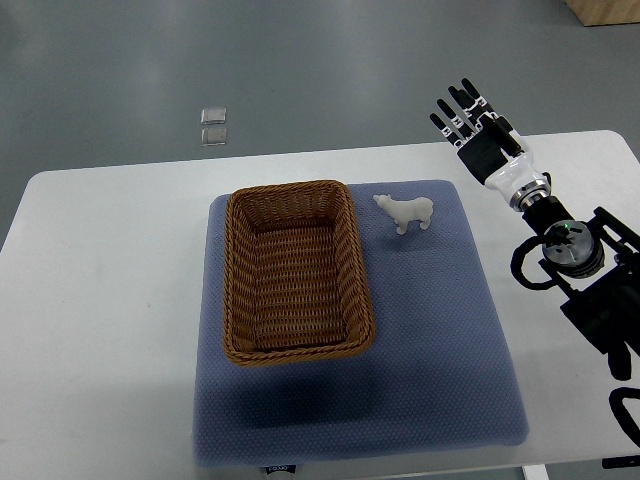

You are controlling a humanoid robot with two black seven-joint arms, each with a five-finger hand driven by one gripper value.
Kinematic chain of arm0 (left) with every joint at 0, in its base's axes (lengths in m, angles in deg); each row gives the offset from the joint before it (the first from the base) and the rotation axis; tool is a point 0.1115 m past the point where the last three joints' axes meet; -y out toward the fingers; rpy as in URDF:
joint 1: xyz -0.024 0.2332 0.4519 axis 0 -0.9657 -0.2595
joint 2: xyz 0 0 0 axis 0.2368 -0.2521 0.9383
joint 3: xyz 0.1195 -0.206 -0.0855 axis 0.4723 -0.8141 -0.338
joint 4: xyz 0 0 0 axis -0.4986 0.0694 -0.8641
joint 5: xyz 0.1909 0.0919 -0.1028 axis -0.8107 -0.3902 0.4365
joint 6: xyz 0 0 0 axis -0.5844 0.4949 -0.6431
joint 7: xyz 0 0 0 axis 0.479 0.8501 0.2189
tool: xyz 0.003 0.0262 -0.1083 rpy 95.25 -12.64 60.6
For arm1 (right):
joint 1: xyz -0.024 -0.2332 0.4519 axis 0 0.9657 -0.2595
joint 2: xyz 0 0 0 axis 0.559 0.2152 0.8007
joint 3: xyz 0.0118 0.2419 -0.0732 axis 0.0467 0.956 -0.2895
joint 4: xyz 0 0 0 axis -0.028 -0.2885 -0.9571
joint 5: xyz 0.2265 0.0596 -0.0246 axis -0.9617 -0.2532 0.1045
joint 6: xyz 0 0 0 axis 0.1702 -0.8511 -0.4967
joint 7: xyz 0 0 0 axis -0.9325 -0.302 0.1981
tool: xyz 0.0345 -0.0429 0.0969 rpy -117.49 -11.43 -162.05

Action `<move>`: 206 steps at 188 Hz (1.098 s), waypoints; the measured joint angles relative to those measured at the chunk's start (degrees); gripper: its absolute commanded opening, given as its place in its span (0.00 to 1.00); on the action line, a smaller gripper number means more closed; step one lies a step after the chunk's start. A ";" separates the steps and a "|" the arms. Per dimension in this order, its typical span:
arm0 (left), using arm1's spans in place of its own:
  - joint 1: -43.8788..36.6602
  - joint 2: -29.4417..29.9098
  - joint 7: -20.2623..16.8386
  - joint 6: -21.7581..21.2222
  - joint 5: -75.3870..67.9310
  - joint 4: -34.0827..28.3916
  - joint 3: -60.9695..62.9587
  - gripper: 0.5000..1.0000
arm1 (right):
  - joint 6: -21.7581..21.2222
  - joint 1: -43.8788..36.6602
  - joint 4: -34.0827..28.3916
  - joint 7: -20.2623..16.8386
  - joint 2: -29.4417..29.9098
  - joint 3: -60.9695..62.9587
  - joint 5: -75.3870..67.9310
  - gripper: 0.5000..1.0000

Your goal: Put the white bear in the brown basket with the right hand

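Note:
A small white bear (406, 212) stands on the blue mat (440, 330), just right of the brown wicker basket (352, 250). The basket holds nothing. My right hand (468, 118) comes in from the right edge and hovers at the table's far side, up and to the right of the bear. Its fingers are spread and hold nothing. The hand is well apart from the bear.
The mat lies on a white table (110, 280). Two small clear squares (213, 126) lie on the grey floor beyond the table. A wooden box corner (605, 10) shows at the top right.

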 measured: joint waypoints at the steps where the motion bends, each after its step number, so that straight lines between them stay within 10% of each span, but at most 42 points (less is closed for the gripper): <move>1: 0.00 0.00 0.00 0.00 0.00 0.00 0.00 1.00 | 0.00 0.00 0.00 0.00 0.00 0.00 0.00 0.85; 105: 0.00 0.00 -0.09 0.00 0.15 -0.42 -0.33 1.00 | -0.11 -1.46 -0.09 -0.11 -0.56 -0.65 2.28 0.85; 206: 0.00 0.00 -0.09 0.08 0.12 0.07 -0.22 1.00 | -3.89 -25.19 -0.11 -9.70 -13.48 -29.88 51.20 0.85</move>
